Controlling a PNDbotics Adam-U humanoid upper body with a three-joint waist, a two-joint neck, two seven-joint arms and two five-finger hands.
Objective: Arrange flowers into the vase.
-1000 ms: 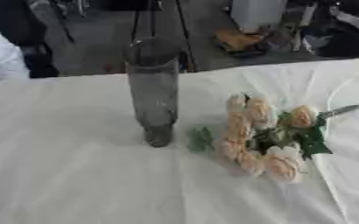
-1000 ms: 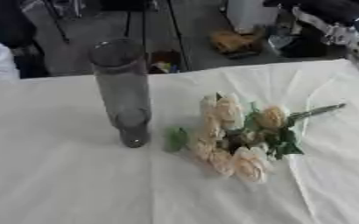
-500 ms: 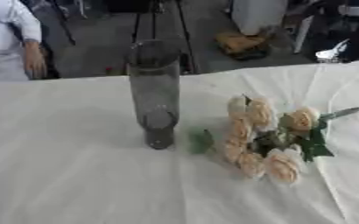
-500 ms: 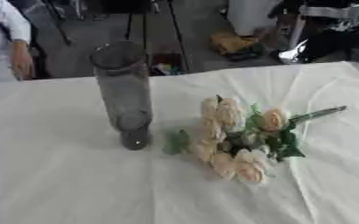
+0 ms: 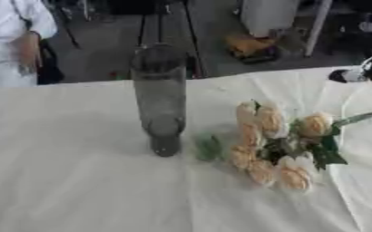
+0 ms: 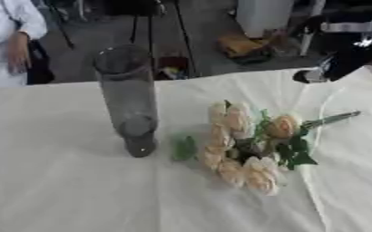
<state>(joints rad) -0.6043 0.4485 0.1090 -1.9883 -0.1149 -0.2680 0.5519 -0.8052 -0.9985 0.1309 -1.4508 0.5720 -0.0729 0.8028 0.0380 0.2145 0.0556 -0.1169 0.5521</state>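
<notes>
Both head cameras look down and forward over the desk (image 5: pixel 70 190) from nearby (side by side), sharing the vase (image 5: pixel 159 97), the flowers (image 6: pixel 245 145) and the floor beyond.

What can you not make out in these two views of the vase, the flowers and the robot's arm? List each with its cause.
- Right hand: blurred, dark, at the table's far right edge; finger pose unreadable.
- Left hand: in neither view.
- Flowers: blur hides the bloom count; the stem end nears the left eye view's right edge.
- Vase: dark, blurred glass hides whether it holds anything.
</notes>
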